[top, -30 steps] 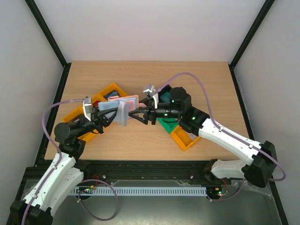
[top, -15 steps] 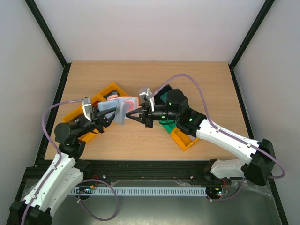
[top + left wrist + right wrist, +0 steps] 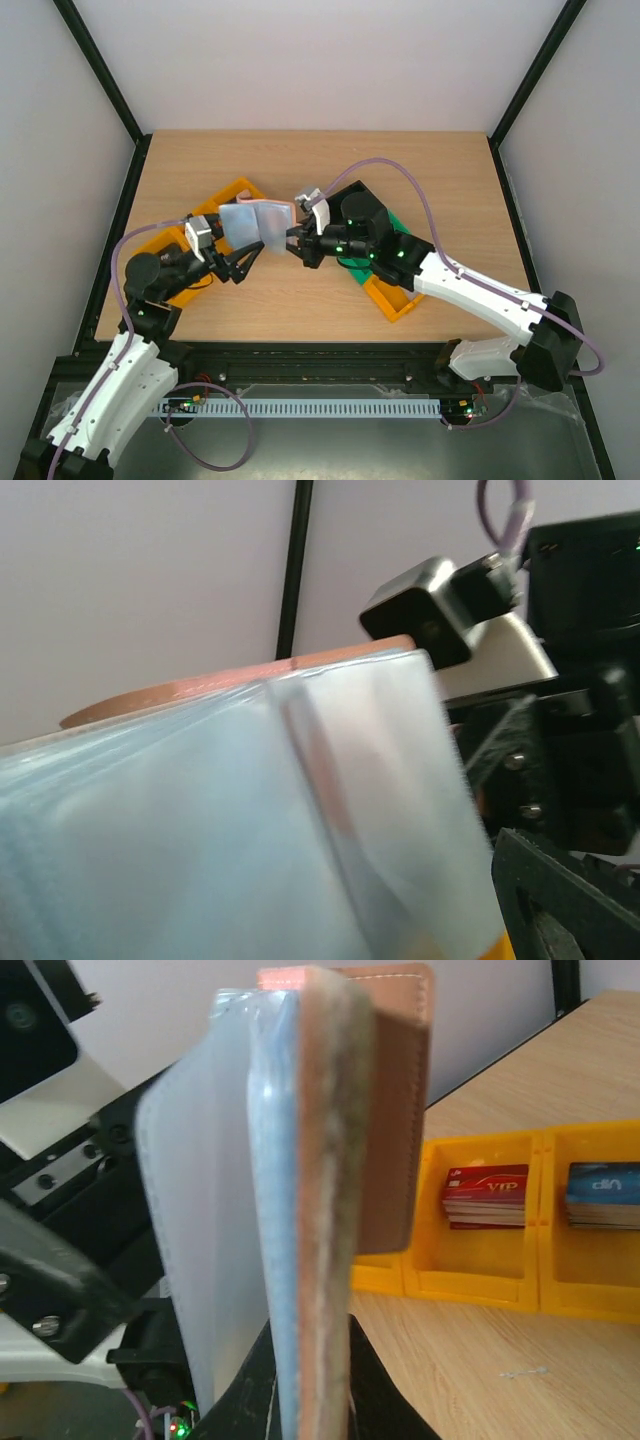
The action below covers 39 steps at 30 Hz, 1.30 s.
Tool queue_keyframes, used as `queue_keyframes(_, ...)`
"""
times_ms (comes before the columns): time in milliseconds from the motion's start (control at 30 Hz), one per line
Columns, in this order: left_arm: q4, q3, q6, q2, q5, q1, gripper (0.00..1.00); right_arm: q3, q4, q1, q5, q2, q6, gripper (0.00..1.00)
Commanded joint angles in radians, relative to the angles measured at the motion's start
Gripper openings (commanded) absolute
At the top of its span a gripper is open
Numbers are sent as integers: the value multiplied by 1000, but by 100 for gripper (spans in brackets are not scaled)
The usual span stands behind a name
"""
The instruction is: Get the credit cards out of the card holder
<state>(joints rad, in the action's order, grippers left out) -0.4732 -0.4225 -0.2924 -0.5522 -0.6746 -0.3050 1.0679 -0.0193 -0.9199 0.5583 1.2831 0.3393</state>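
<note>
The card holder (image 3: 256,222) is held up over the table (image 3: 300,160) at the centre of the top view, fanned open, with its pale sleeves toward the left. The right gripper (image 3: 293,241) is clamped on its right end. The left gripper (image 3: 240,264) sits just below and left of it, jaws apart. 2 stacks of credit cards (image 3: 485,1196), 1 red and 1 blue, lie in neighbouring compartments of an orange bin (image 3: 480,1280).
</note>
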Motion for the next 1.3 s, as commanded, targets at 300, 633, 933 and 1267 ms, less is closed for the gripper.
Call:
queue_keyframes(300,62,-10,144,-8,2,-36,100,75,34,-25,-134,37,15,2)
queue_keyframes(633,71,-31,965,53,506,-47,99,155,122,-25,-381,157,247,2)
queue_keyframes(933,175,17,1341,85,331,-209,98,175,65,-25,-248,217,291,2)
queue_keyframes(1267,136,46,1456,-22,399,-275,84,155,45,-25,-195,194,289,2)
